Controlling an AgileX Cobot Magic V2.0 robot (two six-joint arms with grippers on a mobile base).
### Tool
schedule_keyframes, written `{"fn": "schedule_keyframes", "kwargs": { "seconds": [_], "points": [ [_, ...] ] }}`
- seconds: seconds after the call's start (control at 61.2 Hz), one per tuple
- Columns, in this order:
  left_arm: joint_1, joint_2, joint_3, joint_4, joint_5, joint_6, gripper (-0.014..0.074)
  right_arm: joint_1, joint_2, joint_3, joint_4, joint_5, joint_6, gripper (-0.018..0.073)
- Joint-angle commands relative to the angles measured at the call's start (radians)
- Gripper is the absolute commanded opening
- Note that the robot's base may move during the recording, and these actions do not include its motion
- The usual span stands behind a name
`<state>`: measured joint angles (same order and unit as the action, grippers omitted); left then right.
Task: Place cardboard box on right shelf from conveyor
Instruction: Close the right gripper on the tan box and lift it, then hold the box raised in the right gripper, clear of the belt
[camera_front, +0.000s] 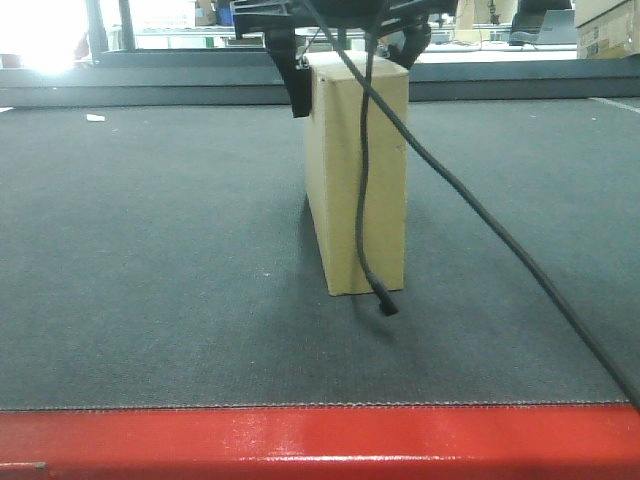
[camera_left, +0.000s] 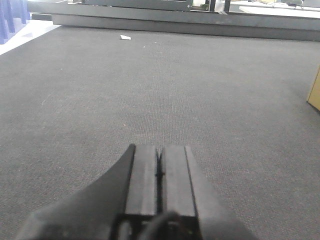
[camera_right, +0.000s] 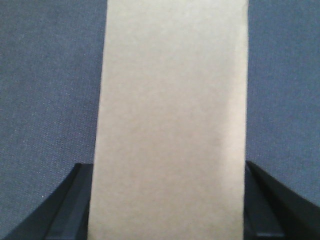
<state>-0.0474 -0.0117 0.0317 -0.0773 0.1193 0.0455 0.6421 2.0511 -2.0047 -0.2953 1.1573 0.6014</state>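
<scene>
Clasping one cardboard box (camera_front: 355, 180) on conveyor (camera_front: 150, 250): right fingers (camera_right: 75, 210) | left fingers (camera_left: 142, 175) closed, empty

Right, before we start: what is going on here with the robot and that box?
The right pincer straddles the top of the cardboard box, a finger against each side, seemingly gripping it. The box stands upright on the conveyor, not yet lifted. The left pincer is shut and empty, low over the conveyor, off to one side of the box.
</scene>
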Motion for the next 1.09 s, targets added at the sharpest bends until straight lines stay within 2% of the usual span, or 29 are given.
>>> {"fn": "schedule_keyframes", "kwargs": {
  "seconds": [0.0, 0.229, 0.539, 0.849, 1.078],
  "points": [
    [-0.004, -0.015, 0.010, -0.006, -0.088, 0.000, -0.0116, -0.008, -0.060, -0.037, -0.020, -0.048, -0.002, 0.0239],
    [-0.004, -0.015, 0.010, -0.006, -0.088, 0.000, -0.0116, -0.026, -0.093, -0.037, -0.013, -0.050, -0.078, 0.0237],
    [-0.004, -0.015, 0.010, -0.006, -0.088, 0.000, -0.0116, -0.144, -0.238, 0.016, 0.007, 0.037, -0.229, 0.0237],
    [-0.004, -0.015, 0.010, -0.006, -0.088, 0.000, -0.0116, -0.312, -0.556, 0.426, 0.028, -0.170, -0.271, 0.0236],
    [-0.004, -0.015, 0.010, -0.006, -0.088, 0.000, -0.0116, -0.410, -0.804, 0.688, 0.042, -0.248, -0.313, 0.0236]
  ]
}}
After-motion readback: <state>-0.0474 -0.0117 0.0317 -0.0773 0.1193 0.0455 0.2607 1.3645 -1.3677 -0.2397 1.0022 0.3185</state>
